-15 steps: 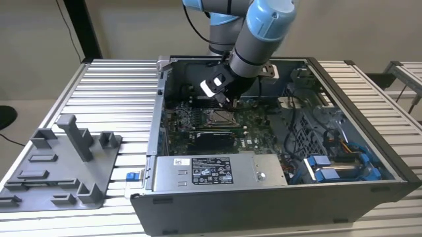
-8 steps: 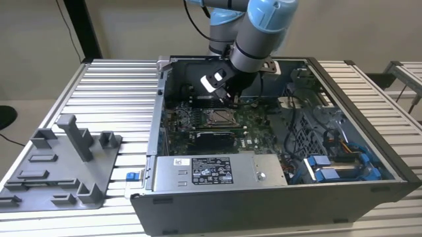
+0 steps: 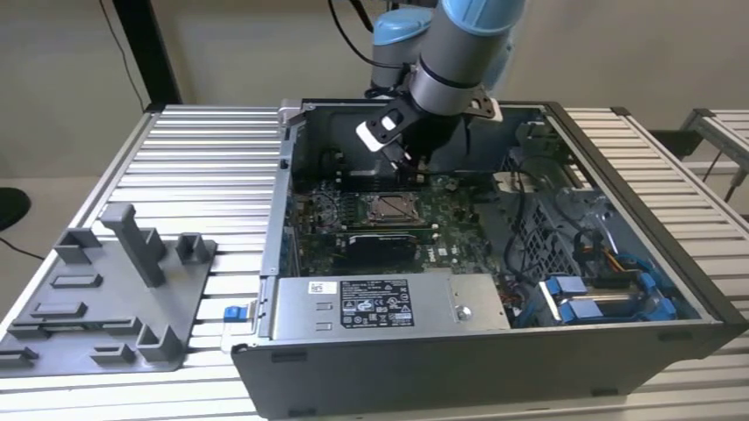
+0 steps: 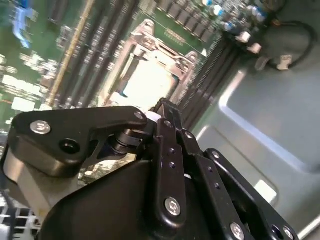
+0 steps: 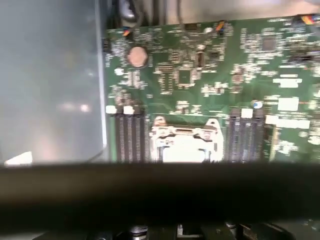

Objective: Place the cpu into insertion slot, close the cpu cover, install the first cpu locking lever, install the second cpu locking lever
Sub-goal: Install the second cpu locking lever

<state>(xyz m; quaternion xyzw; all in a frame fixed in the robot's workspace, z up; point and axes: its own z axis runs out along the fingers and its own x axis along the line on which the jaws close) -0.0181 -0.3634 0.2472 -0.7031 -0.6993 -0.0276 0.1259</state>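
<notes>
The insertion slot (image 3: 367, 210) sits in the middle of the green motherboard inside the open computer case. A silvery square, the cpu (image 3: 390, 209), lies in it, and shows bright in both wrist views (image 4: 150, 80) (image 5: 184, 150). The cpu cover (image 4: 172, 50) appears as a thin silvery frame lying flat around the chip. I cannot tell how the locking levers stand. My gripper (image 3: 410, 162) hangs over the board just behind the slot, apart from it. In the second wrist view the gripper (image 4: 161, 106) tip hovers near the slot's edge.
The case walls (image 3: 281, 219) enclose the board. A grey labelled power-supply box (image 3: 374, 303) fills the case's front. Cables and blue drive brackets (image 3: 585, 298) lie at the exterior view's right. A grey fixture (image 3: 105, 289) rests on the slatted table at the left.
</notes>
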